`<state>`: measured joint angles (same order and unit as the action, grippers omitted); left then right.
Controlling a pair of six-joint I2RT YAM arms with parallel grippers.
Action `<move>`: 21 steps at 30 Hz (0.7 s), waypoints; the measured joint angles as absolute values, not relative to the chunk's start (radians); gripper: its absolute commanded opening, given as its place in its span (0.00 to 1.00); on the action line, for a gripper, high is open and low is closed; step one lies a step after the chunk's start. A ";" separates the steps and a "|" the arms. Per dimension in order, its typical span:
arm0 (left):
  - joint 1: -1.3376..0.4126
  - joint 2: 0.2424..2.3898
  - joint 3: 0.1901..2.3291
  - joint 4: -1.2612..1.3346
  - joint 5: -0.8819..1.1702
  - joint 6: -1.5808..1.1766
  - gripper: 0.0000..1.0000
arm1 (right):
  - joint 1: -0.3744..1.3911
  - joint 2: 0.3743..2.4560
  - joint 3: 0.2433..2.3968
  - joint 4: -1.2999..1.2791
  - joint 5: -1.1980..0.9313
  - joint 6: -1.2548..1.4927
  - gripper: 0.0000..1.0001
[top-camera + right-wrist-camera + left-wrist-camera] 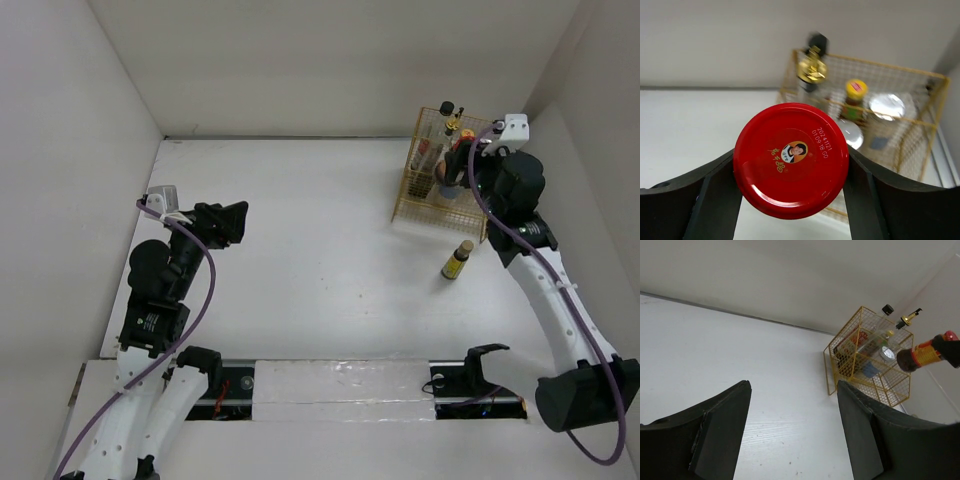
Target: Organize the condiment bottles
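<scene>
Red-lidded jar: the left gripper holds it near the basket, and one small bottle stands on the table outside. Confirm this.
Wrong gripper. The right gripper holds the red-lidded jar near the basket, as the right wrist view shows; the left gripper is open and empty. One small bottle does stand on the table outside.

The red-lidded dark jar [790,159] is held tilted; small dark bottle [458,260] stands upright.
</scene>
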<state>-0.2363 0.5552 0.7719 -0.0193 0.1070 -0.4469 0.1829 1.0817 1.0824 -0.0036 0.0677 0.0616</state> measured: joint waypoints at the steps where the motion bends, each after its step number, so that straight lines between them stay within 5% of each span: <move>1: -0.236 0.555 0.772 -0.019 0.108 -0.447 0.65 | 0.152 1.091 1.081 -0.033 0.072 0.065 0.33; 21: -0.236 0.569 0.772 -0.019 0.110 -0.447 0.65 | -0.169 1.449 1.296 -0.102 0.072 0.084 0.32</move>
